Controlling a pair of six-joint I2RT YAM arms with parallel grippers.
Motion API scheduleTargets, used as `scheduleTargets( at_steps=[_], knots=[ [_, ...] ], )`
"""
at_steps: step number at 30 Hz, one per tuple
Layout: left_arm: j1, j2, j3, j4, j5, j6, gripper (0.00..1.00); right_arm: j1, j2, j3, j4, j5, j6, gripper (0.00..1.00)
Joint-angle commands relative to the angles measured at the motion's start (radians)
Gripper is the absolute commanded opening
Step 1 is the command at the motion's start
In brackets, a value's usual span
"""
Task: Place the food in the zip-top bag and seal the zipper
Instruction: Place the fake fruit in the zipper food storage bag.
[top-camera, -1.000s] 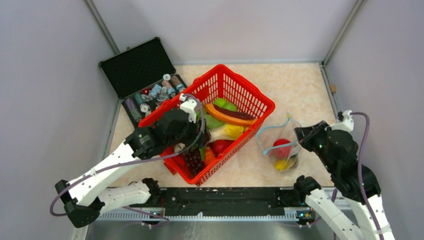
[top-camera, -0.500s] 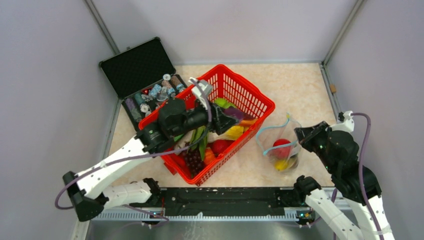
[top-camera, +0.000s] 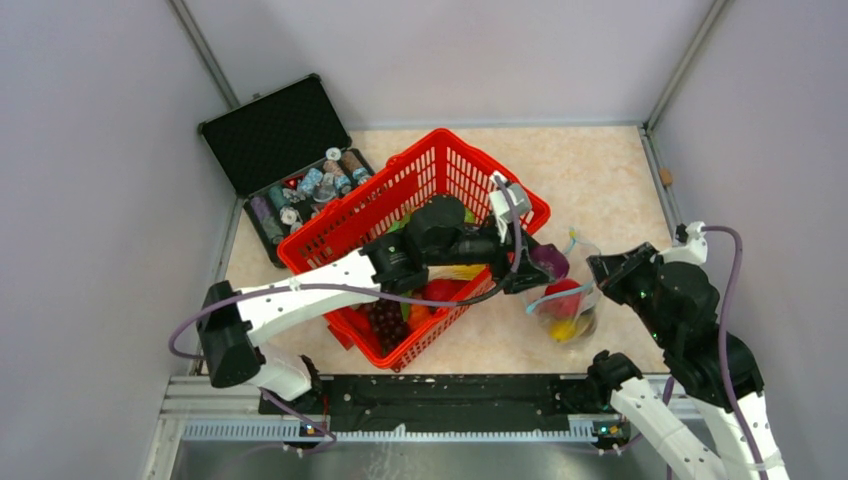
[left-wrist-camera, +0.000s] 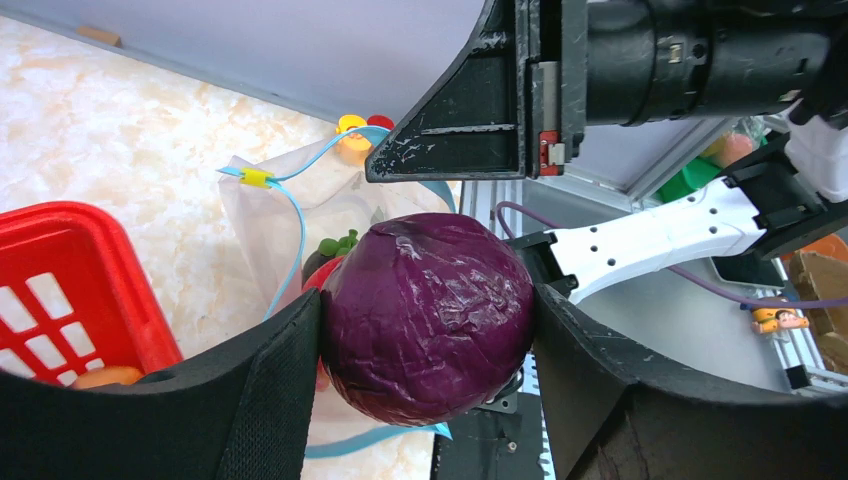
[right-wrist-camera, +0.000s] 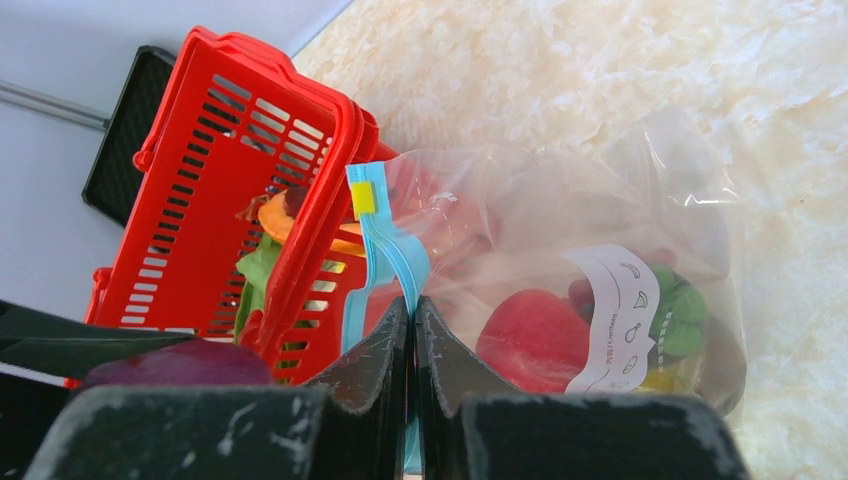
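My left gripper (top-camera: 541, 268) is shut on a round purple cabbage (left-wrist-camera: 428, 315) and holds it over the open mouth of the clear zip-top bag (top-camera: 565, 288), right of the red basket. The cabbage also shows in the top view (top-camera: 549, 261). My right gripper (right-wrist-camera: 412, 312) is shut on the bag's light-blue zipper (right-wrist-camera: 385, 262) edge and holds the mouth up. A red fruit (right-wrist-camera: 532, 338), green and yellow pieces lie inside the bag, behind its white label (right-wrist-camera: 622, 315). More toy food (top-camera: 440, 295) lies in the basket.
The red lattice basket (top-camera: 478, 177) stands mid-table, just left of the bag. An open black case (top-camera: 290, 160) with small bottles and spools sits at the back left. Grey walls close in on three sides. The left arm stretches across the basket.
My left arm has lifted the purple cabbage out of the basket and swung it right, over the bag's mouth. The right gripper and the bag have stayed put.
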Motion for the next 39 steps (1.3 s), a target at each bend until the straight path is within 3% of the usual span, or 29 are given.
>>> scheduleTargets(
  at_steps=[1,13,22,34,39],
  knots=[
    [-0.016,0.059,0.067,0.035,0.02,0.072,0.33,0.008,-0.019,0.058,0.033,0.004,-0.004,0.04],
    [-0.041,0.198,0.14,-0.032,0.014,0.145,0.34,0.007,-0.046,0.064,0.095,-0.052,-0.034,0.04],
    [-0.064,0.249,0.194,-0.013,-0.076,0.183,0.41,0.009,-0.039,0.054,0.093,-0.062,0.013,0.04],
    [-0.083,0.331,0.288,-0.107,-0.234,0.224,0.49,0.007,-0.033,0.081,0.146,-0.146,0.028,0.05],
    [-0.083,0.37,0.344,-0.106,-0.227,0.232,0.55,0.007,-0.035,0.094,0.106,-0.121,0.05,0.05]
  ],
)
